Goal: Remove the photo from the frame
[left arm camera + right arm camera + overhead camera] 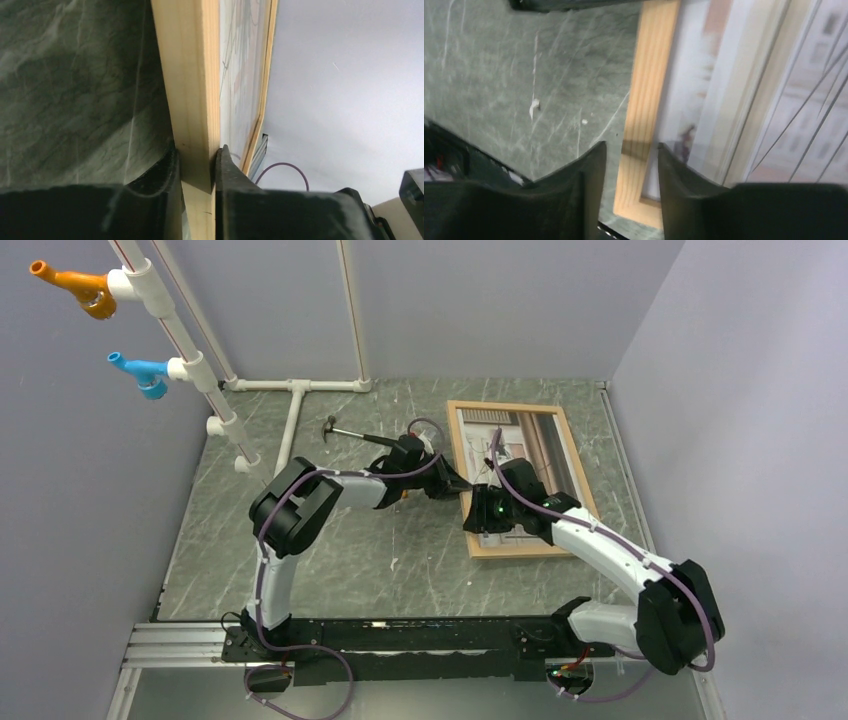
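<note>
The light wood frame (580,472) lies on the table, right of centre, its left side lifted, with the beige-and-brown photo (522,435) in it. My left gripper (459,484) is shut on the frame's left rail. In the left wrist view the left gripper (197,165) pinches the wooden rail (192,90), and the photo (240,75) shows beyond it. My right gripper (483,524) is open over the frame's near left part. In the right wrist view the right gripper (629,152) straddles the left rail (651,75) near the frame's corner. The photo (749,100) lies to the right.
A hammer (345,430) lies on the table just behind the left arm. White pipes (292,410) stand at the back left, with an orange fitting (75,285) and a blue fitting (140,370). Walls close in left, back and right.
</note>
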Motion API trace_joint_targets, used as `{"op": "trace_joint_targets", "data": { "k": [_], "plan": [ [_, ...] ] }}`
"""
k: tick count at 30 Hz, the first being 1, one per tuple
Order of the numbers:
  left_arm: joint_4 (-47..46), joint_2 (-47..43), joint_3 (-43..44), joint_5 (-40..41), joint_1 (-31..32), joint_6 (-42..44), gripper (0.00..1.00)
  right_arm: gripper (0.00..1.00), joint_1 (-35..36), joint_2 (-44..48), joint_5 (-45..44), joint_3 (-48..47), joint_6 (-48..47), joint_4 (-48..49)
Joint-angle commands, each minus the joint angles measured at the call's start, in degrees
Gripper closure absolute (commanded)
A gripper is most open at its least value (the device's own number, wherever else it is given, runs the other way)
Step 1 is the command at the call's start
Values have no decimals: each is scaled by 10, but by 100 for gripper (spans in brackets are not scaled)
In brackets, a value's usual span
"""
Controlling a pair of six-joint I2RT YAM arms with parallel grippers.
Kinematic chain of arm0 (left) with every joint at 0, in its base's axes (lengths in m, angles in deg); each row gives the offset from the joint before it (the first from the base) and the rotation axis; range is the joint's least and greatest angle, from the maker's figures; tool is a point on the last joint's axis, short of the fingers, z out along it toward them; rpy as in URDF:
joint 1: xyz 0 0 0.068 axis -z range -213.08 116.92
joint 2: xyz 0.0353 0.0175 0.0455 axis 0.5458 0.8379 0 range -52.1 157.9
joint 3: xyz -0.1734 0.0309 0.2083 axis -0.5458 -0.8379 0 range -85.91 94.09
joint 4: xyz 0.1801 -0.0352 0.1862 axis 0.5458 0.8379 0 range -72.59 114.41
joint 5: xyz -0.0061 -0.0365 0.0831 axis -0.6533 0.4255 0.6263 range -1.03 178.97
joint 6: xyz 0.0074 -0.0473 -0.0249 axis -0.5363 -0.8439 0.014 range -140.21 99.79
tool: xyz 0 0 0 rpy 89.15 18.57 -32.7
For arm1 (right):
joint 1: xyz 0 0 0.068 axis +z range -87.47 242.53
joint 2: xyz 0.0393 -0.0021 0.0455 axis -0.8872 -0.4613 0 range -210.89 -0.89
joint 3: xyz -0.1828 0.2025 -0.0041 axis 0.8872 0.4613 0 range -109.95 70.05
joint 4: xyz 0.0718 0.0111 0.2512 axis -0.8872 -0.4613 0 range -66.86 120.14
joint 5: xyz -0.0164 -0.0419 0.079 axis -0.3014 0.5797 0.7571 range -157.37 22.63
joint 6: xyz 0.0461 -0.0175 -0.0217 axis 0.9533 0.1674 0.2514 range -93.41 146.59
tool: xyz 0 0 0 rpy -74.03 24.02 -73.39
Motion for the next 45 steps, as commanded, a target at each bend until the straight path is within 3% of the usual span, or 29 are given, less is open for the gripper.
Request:
{"op": "trace_joint_targets", "data": {
  "k": [1,4,5,10,17,21,26,33,36,40,43,45],
  "plan": [
    [0,-55,-12,15,5,66,97,39,12,62,56,-22,-46,-13],
    [31,-85,-17,8,5,92,100,2,15,86,19,-47,-69,-67],
    [45,-96,-21,6,5,101,100,0,16,92,5,-57,-75,-84],
    [117,-153,-36,3,4,129,100,0,41,121,-79,-95,-52,-137],
    [280,-243,-27,57,4,131,100,0,67,71,-47,-162,-38,-210],
    [382,-266,19,97,4,123,100,0,218,63,-253,-203,-10,-247],
    [463,-274,68,132,4,128,100,3,400,8,-458,-298,100,-335],
    [480,-285,81,132,4,119,100,7,536,-160,-703,-395,291,-528],
    [503,-284,93,144,2,123,100,7,560,-217,-741,-423,324,-597],
    [505,-284,96,138,-8,122,100,8,580,-258,-749,-424,326,-600],
    [499,-288,94,128,-12,119,100,17,580,-258,-743,-397,306,-566],
    [497,-289,92,123,-11,116,100,27,579,-260,-750,-389,311,-564]
  ]
}}
